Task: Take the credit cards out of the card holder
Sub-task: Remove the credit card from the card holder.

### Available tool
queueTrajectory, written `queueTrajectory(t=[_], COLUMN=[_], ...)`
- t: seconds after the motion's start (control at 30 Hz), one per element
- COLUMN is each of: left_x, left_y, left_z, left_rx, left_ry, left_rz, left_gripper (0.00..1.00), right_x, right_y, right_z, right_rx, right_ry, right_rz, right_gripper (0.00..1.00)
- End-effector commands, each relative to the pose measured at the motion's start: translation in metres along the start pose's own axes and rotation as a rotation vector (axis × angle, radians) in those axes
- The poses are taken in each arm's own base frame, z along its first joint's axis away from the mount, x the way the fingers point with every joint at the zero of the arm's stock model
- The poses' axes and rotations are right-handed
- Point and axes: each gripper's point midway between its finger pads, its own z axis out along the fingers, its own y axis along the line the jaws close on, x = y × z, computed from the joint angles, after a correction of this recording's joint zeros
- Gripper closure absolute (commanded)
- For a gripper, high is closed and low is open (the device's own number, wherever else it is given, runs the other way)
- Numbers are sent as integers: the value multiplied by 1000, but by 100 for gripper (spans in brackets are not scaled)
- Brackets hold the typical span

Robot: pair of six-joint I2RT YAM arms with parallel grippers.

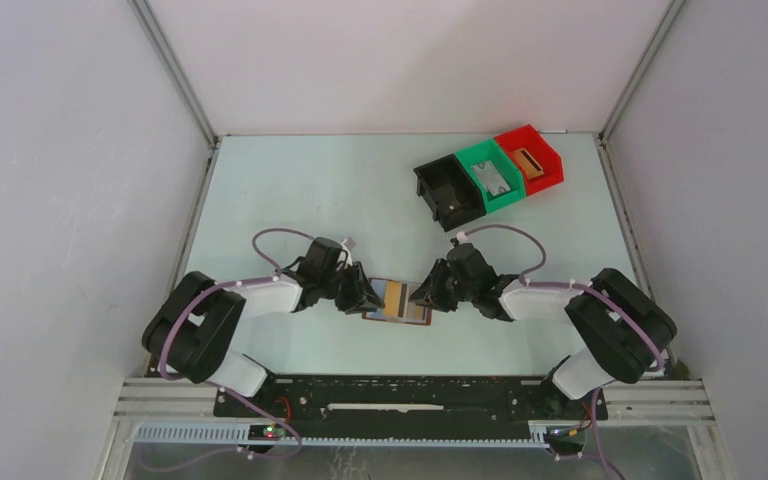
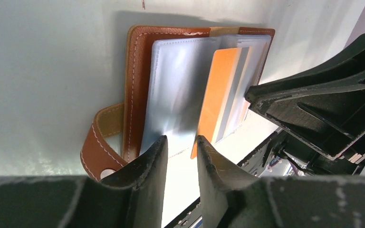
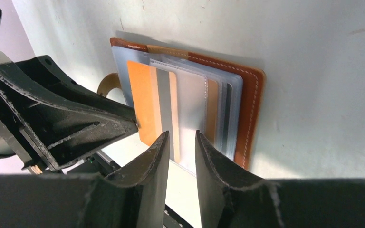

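We record: card holder (image 2: 135,90) lying open on the tabletop (image 2: 43,71), just beyond the left gripper (image 2: 181,142), jaws narrowly parted. Orange card (image 2: 216,95) in clear sleeves, ahead-right of the jaws. Strap tab (image 2: 97,142) to their left, right gripper (image 2: 256,97) to their right.

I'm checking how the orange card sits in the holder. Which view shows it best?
The left wrist view: the orange card is large and almost wholly visible in the open card holder. The right wrist view shows it partly under a clear sleeve; the top view shows only a small orange patch.
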Motion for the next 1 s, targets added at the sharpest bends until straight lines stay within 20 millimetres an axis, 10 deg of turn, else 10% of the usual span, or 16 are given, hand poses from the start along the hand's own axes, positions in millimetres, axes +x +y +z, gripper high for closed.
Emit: queueTrajectory(t=[0.0, 0.4, 0.97], left_x=[-10, -15, -14], left_y=[-6, -18, -21], left_z=[3, 1, 5], left_rx=[19, 63, 96], left_ry=[-21, -28, -10], left_rz=[25, 31, 19], left_gripper=[65, 68, 67], right_x=[0, 2, 20], right_y=[-13, 19, -11], right_z=[-13, -15, 19], right_rx=[59, -66, 2], right_ry=[-31, -26, 72], right_rz=[-35, -79, -5], right_gripper=[64, 64, 65])
